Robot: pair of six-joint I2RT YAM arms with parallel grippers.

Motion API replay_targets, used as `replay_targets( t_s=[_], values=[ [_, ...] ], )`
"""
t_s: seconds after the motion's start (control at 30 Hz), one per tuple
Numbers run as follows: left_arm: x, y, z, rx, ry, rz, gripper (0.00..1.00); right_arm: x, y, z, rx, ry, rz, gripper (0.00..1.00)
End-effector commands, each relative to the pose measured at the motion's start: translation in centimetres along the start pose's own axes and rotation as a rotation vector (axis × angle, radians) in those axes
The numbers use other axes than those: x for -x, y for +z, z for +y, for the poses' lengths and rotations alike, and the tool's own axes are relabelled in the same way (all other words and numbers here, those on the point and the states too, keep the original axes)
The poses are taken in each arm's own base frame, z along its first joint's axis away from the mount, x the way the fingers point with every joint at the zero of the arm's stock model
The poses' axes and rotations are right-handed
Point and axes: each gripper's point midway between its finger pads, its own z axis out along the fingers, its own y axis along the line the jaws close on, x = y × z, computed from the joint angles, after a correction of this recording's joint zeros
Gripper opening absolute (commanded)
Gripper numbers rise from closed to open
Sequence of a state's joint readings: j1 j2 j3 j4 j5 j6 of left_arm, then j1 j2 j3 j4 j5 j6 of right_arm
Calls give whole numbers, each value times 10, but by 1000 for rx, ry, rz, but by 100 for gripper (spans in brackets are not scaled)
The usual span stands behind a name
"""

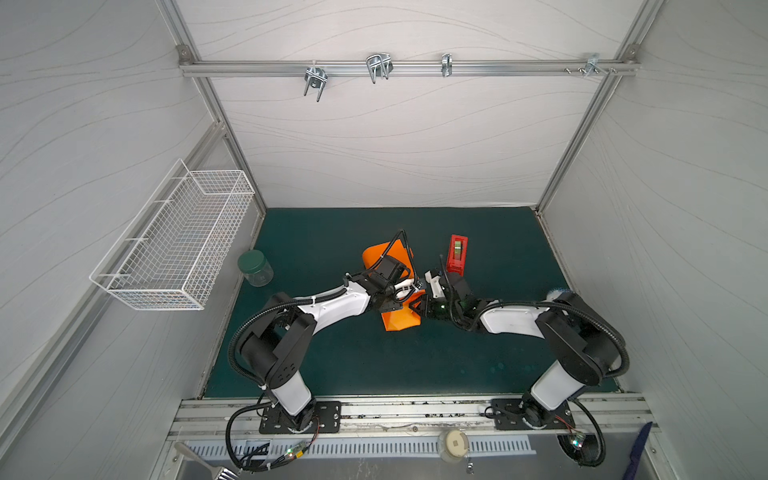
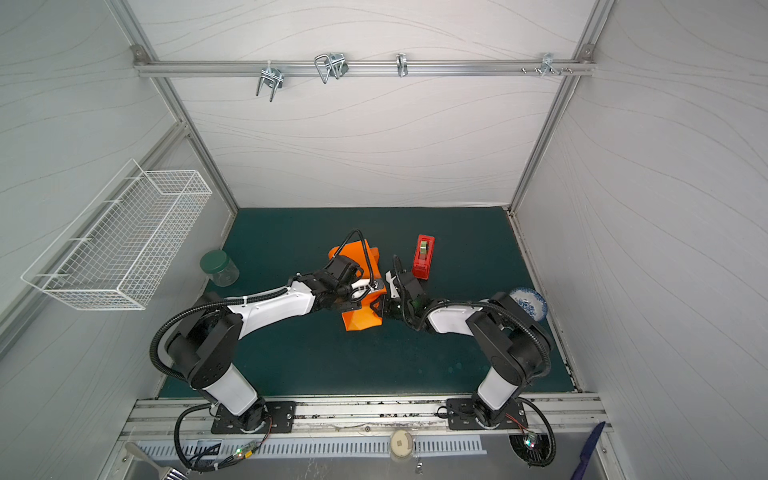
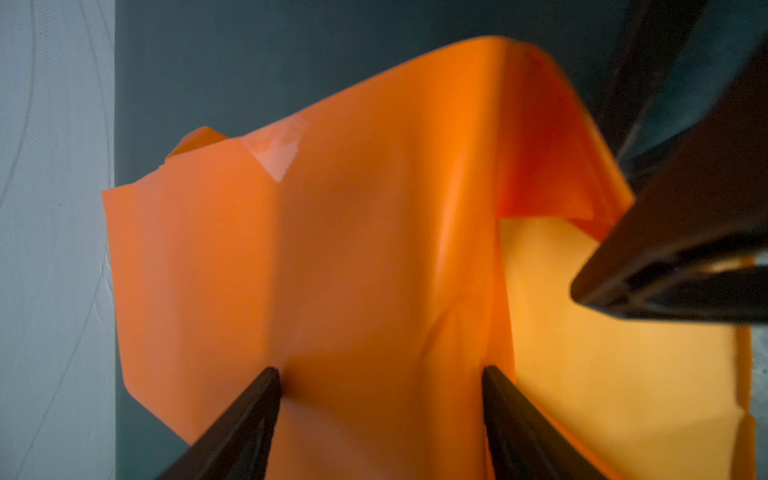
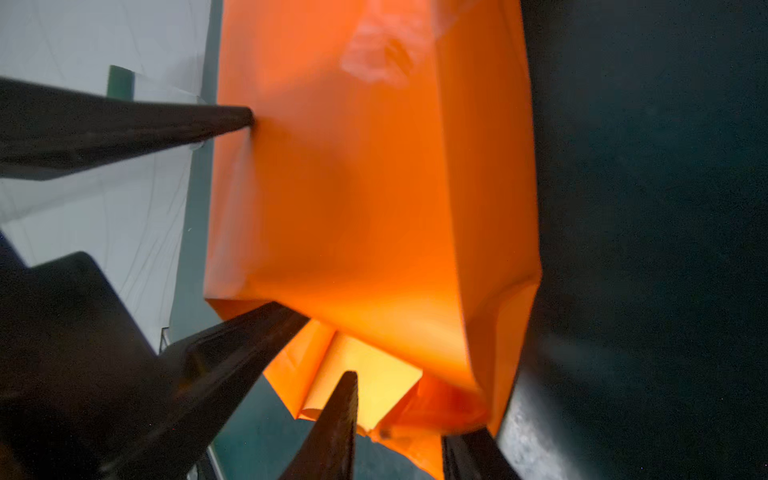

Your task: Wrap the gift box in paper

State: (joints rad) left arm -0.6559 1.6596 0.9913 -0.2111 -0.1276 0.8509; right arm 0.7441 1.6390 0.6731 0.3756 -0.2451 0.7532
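The left tool (image 3: 380, 374) is seen spread wide, but closed on the wrapped box. Its two fingertips (image 3: 270, 380) are set down on the paper (image 3: 374, 257), each tip denting the sheet, and the orange face runs flat between them. The wrapped box is held there.

The right tool (image 4: 401, 409) is found at the parcel's open end, its jaws parted with a clear gap. A loose, brightly lit flap of the paper lies inside that gap, and no clamp on it can be made out.

The gift box itself is hidden. Only a boxy form under the folded sheet is shown, directly between the left tool's tips and just beside the right tool. A glossy clear patch (image 3: 276, 151) is seen on the far part of the wrapped face.

In both top views the orange parcel is seen near the middle of the dark green surface (image 1: 374, 361), between the two wrists. A red tape dispenser (image 1: 457, 254) is stood just beyond the right tool, near the parcel but apart from it. A green-lidded jar (image 1: 254, 268) is placed well apart at the left edge. A wire basket (image 1: 174, 245) is hung on the left wall. A blue-and-white bowl (image 2: 528, 303) is partly hidden behind the right arm.
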Motion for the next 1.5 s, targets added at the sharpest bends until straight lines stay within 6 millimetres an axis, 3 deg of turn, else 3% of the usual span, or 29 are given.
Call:
replay_targets(
  t_s=[0.0,0.37,0.73,1.2,1.47],
  values=[
    [-12,12,-14,-61,-7,54,76,5,7,9,45,10,-15,35],
    [-11,12,-14,-65,-10,54,76,10,24,-1,43,39,-52,36],
    [-11,12,-15,-66,-10,54,76,17,26,-8,26,39,-88,44],
    [-12,13,-15,-67,-9,55,76,13,3,-26,-22,36,-98,47],
    [-12,12,-14,-64,-10,56,76,6,-20,-17,9,-25,-87,52]
  ],
)
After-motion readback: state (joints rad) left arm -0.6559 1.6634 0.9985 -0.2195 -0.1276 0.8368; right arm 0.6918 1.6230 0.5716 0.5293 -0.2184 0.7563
